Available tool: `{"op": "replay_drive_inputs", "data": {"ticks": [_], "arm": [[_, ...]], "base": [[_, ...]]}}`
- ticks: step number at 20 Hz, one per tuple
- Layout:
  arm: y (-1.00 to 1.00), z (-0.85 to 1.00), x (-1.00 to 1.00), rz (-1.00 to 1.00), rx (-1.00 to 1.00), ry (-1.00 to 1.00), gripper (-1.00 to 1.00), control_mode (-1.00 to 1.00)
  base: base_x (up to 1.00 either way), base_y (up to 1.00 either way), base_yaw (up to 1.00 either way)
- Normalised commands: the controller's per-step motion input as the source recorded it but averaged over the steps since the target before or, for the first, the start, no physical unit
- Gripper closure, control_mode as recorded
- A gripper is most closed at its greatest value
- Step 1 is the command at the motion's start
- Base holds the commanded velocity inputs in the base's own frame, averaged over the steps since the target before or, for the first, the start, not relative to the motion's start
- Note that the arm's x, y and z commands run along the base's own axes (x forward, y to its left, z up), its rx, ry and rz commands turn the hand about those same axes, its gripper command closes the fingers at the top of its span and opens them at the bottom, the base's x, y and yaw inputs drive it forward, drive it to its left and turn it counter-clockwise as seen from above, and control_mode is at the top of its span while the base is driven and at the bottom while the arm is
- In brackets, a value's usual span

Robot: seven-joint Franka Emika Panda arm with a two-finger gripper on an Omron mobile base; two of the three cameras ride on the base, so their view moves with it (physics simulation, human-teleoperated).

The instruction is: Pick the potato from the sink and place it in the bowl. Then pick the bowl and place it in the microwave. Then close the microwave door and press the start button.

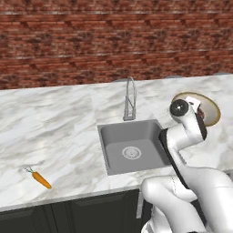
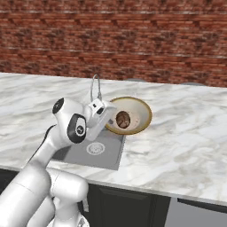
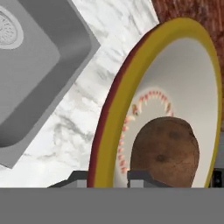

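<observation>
My gripper is shut on the near rim of the tan bowl, which hangs tilted just right of the sink. The brown potato lies inside the bowl against its cream wall. In the hand view the bowl's brown and yellow rim runs up between my gripper's two fingertips, with the potato close behind the right one. From the left base camera the bowl peeks out behind my wrist, beside the grey sink.
A slim curved faucet rises behind the basin. An orange carrot lies on the marble counter near its front left edge. A brick wall backs the counter. Dark cabinet fronts run below.
</observation>
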Motion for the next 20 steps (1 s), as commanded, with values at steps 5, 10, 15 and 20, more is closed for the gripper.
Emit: {"op": "replay_drive_inputs", "data": {"ticks": [5,10,15,20], "arm": [[0.49,1.0,-0.28,0.38,0.0,0.09,1.0,-1.0],[0.64,0.75,-0.2,0.29,-0.02,0.07,1.0,-1.0],[0.74,0.21,-0.05,0.24,-0.17,0.0,1.0,-1.0],[0.26,0.0,-0.07,0.16,-0.19,-0.07,1.0,-1.0]], "base": [[0.0,0.0,0.0],[0.0,0.0,0.0],[0.0,0.0,0.0],[0.0,0.0,0.0]]}}
